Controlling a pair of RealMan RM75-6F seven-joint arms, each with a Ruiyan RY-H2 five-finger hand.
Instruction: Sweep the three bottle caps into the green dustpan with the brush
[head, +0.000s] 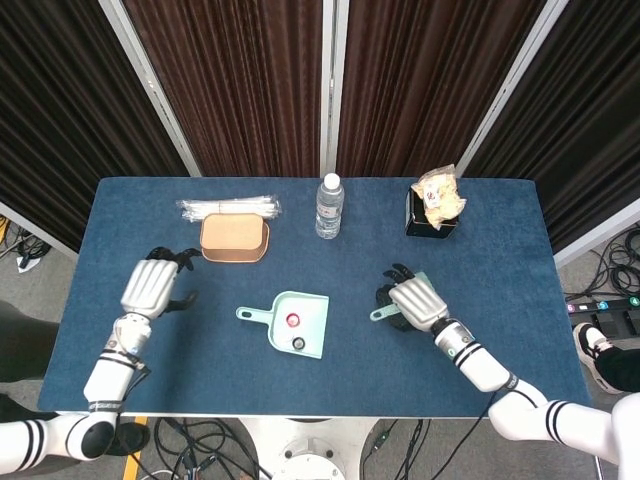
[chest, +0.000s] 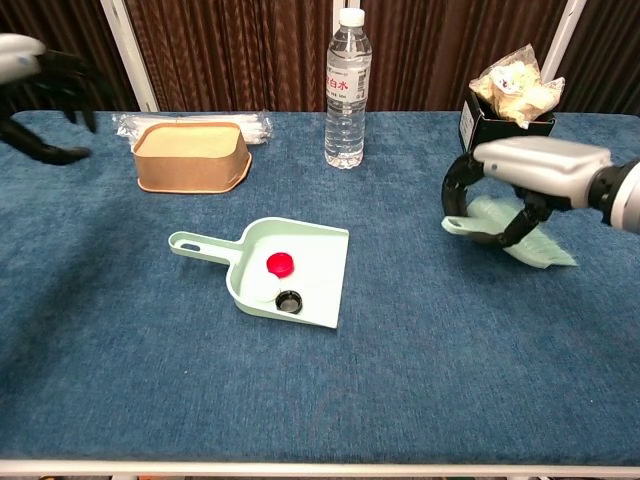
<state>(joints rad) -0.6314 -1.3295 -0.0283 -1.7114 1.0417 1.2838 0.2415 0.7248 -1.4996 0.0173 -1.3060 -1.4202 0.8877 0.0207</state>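
Note:
The green dustpan (head: 310, 334) (chest: 322, 272) lies mid-table with its handle pointing left. Inside it sit a red cap (head: 293, 320) (chest: 280, 264), a white cap (chest: 262, 289) and a black cap (head: 298, 343) (chest: 290, 300). My right hand (head: 413, 303) (chest: 520, 165) is to the right of the pan, its fingers curled around the pale green brush (head: 383, 314) (chest: 530, 243), which lies low on the cloth. My left hand (head: 150, 288) (chest: 40, 100) hovers far left of the pan, fingers apart, holding nothing.
A water bottle (head: 329, 207) (chest: 345, 90) stands at the back centre. A brown container (head: 234, 238) (chest: 192, 155) and a plastic packet (head: 228, 207) lie back left. A black box with a snack bag (head: 436, 205) (chest: 510, 110) stands back right.

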